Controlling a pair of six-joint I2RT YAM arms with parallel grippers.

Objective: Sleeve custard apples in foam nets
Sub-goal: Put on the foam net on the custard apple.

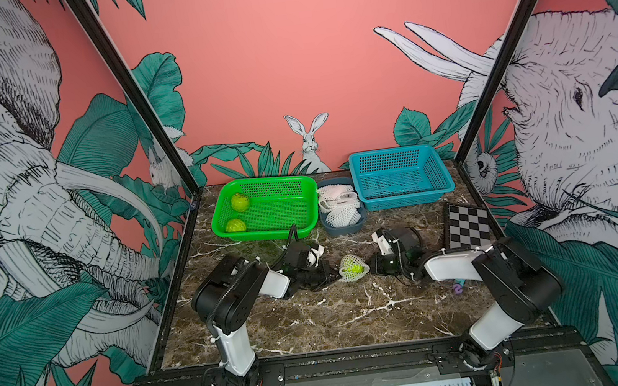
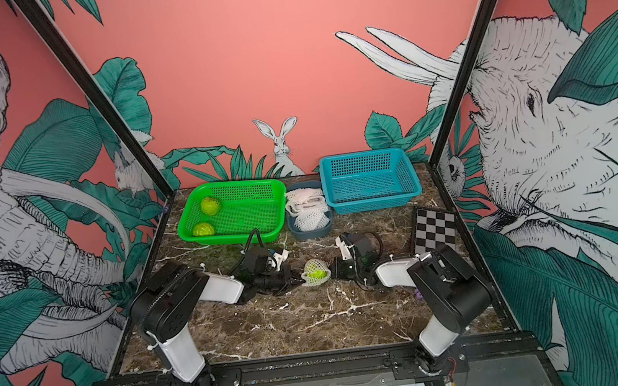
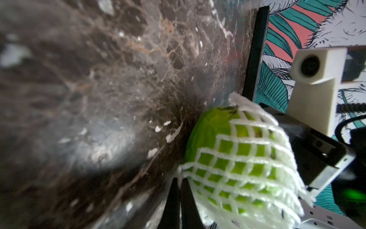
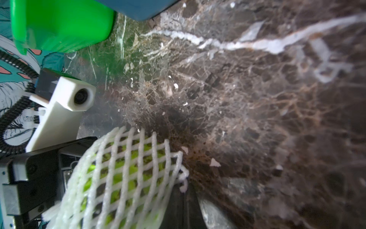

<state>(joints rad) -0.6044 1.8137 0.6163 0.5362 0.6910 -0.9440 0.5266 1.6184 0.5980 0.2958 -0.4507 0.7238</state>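
A lime-green custard apple (image 1: pixel 354 265) lies mid-table, partly inside a white foam net (image 1: pixel 345 276). My left gripper (image 1: pixel 337 276) is shut on the net's left edge, and its black fingers (image 3: pixel 174 198) pinch the mesh in the left wrist view. There the net (image 3: pixel 247 158) covers most of the fruit (image 3: pixel 206 126) and one end shows bare. My right gripper (image 1: pixel 368 267) is shut on the net's opposite edge (image 4: pixel 183 178), with green showing through the mesh (image 4: pixel 118 178). Two bare custard apples (image 1: pixel 239 202) (image 1: pixel 235 225) sit in the green basket (image 1: pixel 282 183). Spare foam nets (image 1: pixel 339 204) fill the grey-blue tub (image 1: pixel 344 230).
An empty blue basket (image 1: pixel 403 194) stands at the back right, next to the tub. A checkerboard card (image 1: pixel 468 226) lies by the right wall, and a small purple piece (image 1: pixel 458 288) sits near the right arm. Bare marble lies in front of both grippers.
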